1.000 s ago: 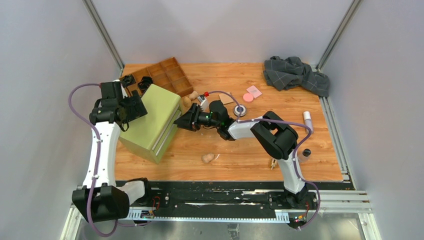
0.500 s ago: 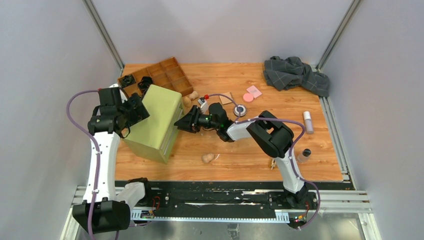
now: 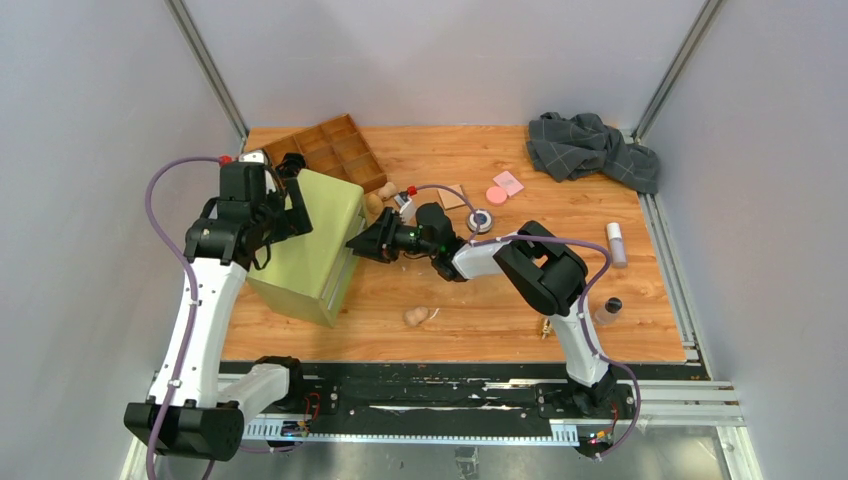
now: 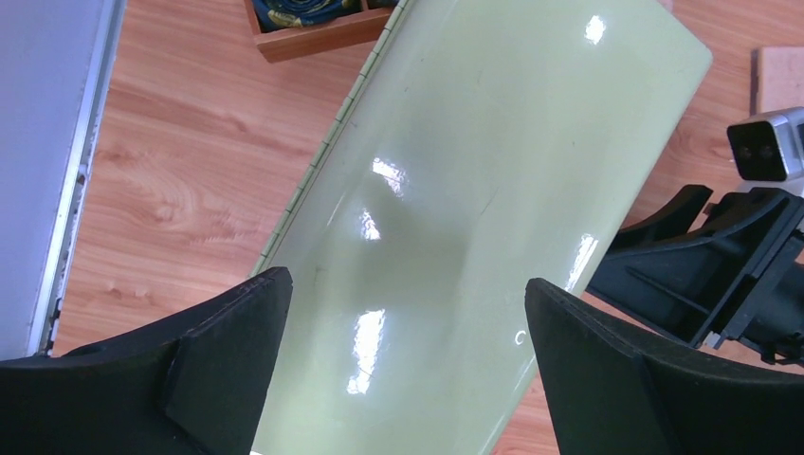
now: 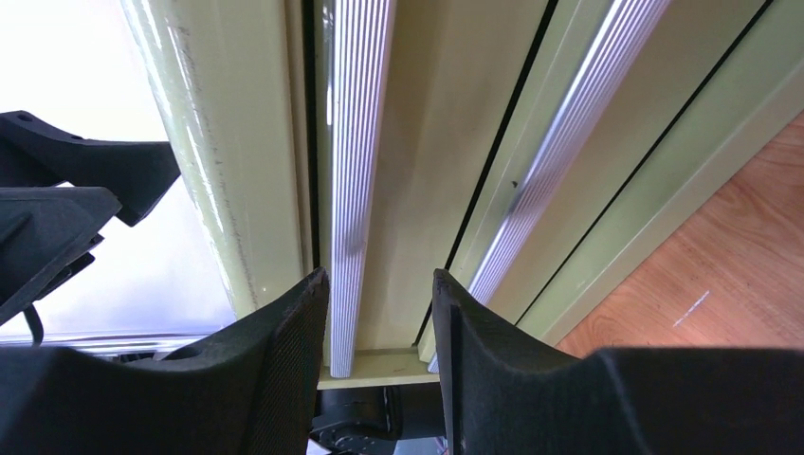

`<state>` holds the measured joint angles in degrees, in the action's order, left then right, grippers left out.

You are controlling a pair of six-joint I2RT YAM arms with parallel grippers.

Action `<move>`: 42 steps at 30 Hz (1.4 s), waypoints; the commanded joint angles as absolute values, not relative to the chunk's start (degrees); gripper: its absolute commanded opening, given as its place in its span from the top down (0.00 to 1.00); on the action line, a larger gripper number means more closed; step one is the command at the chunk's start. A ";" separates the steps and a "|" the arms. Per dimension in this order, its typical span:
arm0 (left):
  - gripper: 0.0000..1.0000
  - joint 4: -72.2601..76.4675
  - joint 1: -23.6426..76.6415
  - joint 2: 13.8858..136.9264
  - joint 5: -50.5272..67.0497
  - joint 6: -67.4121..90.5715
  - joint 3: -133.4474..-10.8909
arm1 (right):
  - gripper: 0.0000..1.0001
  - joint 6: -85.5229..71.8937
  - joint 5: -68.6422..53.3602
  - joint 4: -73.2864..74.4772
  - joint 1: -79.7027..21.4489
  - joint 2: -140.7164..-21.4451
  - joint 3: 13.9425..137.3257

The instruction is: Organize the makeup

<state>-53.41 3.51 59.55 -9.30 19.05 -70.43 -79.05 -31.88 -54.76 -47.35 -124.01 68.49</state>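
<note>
Pale green drawer box [image 3: 300, 250] sits skewed near the left edge of the table [image 3: 480, 290], glossy top up, drawer fronts facing right. Left gripper [image 4: 408, 284] hangs over that top, claw spread wide, nothing gripped. Right gripper [image 5: 379, 284] is pushed in against the drawer side. Its claw is about half apart, fingers [image 5: 284, 379] on either side of a ribbed silver strip [image 5: 358, 171] on a drawer front; can't tell whether they pinch it or only straddle it. Wooden compartment tray [image 3: 335, 150] at the far left corner, just behind the box, with dark items in its left cells. The makeup lies loose on the table, none of it in either claw. Tan square pad [image 3: 452, 196], pink disc [image 3: 497, 194] and pink square pad [image 3: 508, 182] sit close together toward the far edge, right of the middle. Round black-silver compact [image 3: 480, 220] is just nearer, beside the right arm's forearm. White-pink tube [image 3: 615, 243] lies by the right edge, black-capped bottle [image 3: 612, 305] further toward the near right corner. Beige sponge [image 3: 416, 316] sits alone toward the near edge, about midway along it. Grey checked cloth [image 3: 590, 145] is bunched in the far right corner.
</note>
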 commanded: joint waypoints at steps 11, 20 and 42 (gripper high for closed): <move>0.02 -53.44 4.04 60.20 -10.77 17.35 -68.85 | 0.56 -78.90 -32.52 -55.24 -48.58 -125.78 72.89; 0.02 -53.31 4.02 61.69 -14.79 15.24 -67.71 | 0.57 -82.59 -33.37 -58.63 -48.62 -127.96 74.37; 0.02 -51.49 4.04 60.23 -12.78 15.65 -64.15 | 0.99 -82.37 -33.30 -59.39 -49.20 -125.73 72.80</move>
<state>-50.65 3.68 60.88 -13.28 16.05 -64.12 -83.20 -33.61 -56.27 -47.72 -127.42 73.69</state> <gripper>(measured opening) 0.980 0.060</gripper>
